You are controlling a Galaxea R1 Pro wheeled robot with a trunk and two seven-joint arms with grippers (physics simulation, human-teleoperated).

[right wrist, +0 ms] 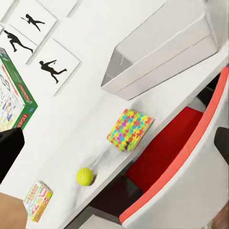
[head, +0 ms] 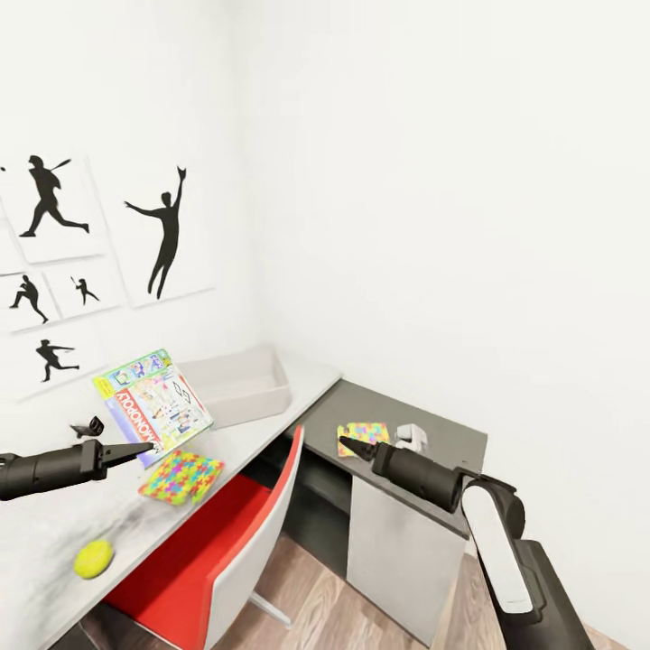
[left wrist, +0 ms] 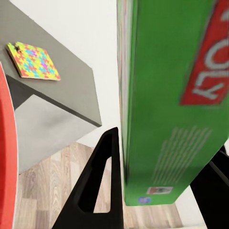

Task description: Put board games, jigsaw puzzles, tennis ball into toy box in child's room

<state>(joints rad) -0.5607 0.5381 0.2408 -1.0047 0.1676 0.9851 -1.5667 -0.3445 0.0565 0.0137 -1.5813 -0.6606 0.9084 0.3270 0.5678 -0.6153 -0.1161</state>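
My left gripper (head: 126,438) is shut on the green-edged Monopoly board game (head: 155,404), holding it tilted above the pale table (head: 54,533), just left of the toy box (head: 242,385). In the left wrist view the green box edge (left wrist: 167,95) sits between both fingers (left wrist: 102,191). One jigsaw puzzle (head: 181,477) lies on the pale top near the held box. Another jigsaw puzzle (head: 363,439) rests on the lower dark section, right beside my right gripper (head: 354,446), whose fingers are wide open and hold nothing. The tennis ball (head: 93,558) lies near the table's front edge.
A red-and-white chair (head: 230,533) is pushed under the table between my arms. A small white object (head: 412,437) sits on the dark section. In the right wrist view a small colourful box (right wrist: 38,201) lies beyond the tennis ball (right wrist: 85,176). Silhouette posters hang on the wall.
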